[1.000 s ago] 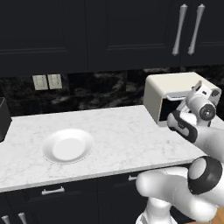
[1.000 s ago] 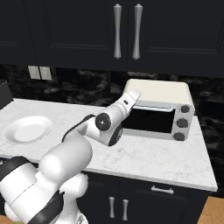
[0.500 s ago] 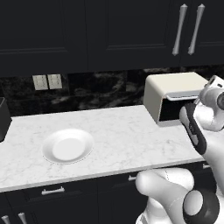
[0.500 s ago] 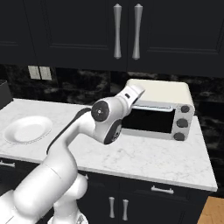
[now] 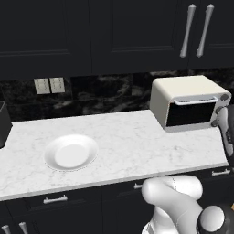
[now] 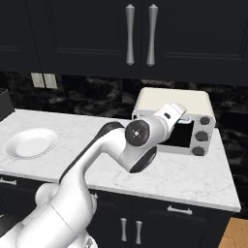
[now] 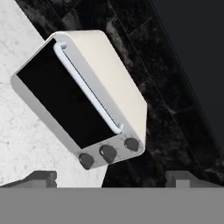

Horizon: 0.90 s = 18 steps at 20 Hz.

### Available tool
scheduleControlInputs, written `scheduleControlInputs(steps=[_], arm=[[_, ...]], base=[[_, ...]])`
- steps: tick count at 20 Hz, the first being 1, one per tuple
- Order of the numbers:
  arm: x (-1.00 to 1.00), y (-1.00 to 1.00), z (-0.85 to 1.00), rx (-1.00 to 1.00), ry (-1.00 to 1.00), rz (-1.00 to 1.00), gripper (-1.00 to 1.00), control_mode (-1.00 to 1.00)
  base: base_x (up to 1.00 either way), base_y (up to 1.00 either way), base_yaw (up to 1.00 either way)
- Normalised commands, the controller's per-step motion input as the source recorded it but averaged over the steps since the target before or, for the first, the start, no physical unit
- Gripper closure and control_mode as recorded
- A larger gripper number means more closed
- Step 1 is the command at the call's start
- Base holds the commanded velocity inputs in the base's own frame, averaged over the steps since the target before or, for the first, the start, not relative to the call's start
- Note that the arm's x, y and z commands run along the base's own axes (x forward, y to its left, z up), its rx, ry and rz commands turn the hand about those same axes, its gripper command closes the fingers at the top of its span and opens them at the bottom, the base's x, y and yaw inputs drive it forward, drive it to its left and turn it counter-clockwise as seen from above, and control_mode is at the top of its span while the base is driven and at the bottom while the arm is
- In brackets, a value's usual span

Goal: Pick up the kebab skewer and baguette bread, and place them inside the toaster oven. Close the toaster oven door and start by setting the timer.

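From the left base view, the toaster oven [image 5: 189,101] sits closed at the counter's right end, its toaster oven door [image 5: 190,114] shut, while the white plate [image 5: 71,152] lies bare, well apart; the skewer and baguette appear nowhere.

From the right base view, the arm reaches up across the oven's front, elbow bent, wrist angled toward the knobs [image 6: 201,136].

In the hand view, the gripper [image 7: 109,178] stands wide open and empty, its tips framing the three knobs. A slightly skewed approach could graze the wrong knob instead of the timer.
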Motion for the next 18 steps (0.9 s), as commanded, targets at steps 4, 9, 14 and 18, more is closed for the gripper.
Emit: scheduleControlInputs(steps=[4,9,14,18], arm=[[-0.03,-0.75,-0.28,0.0,-0.06,0.02,-1.0,-1.0],[0.07,-0.56,-0.45,0.0,-0.12,0.09,-1.0,-1.0],[0.2,-0.37,-0.54,0.0,-0.26,0.16,-1.0,-1.0],[0.38,-0.26,-0.37,-0.03,-0.06,0.1,-1.0,-1.0]], base=[[0.0,0.0,0.0],[0.0,0.0,0.0],[0.0,0.0,0.0],[0.0,0.0,0.0]])
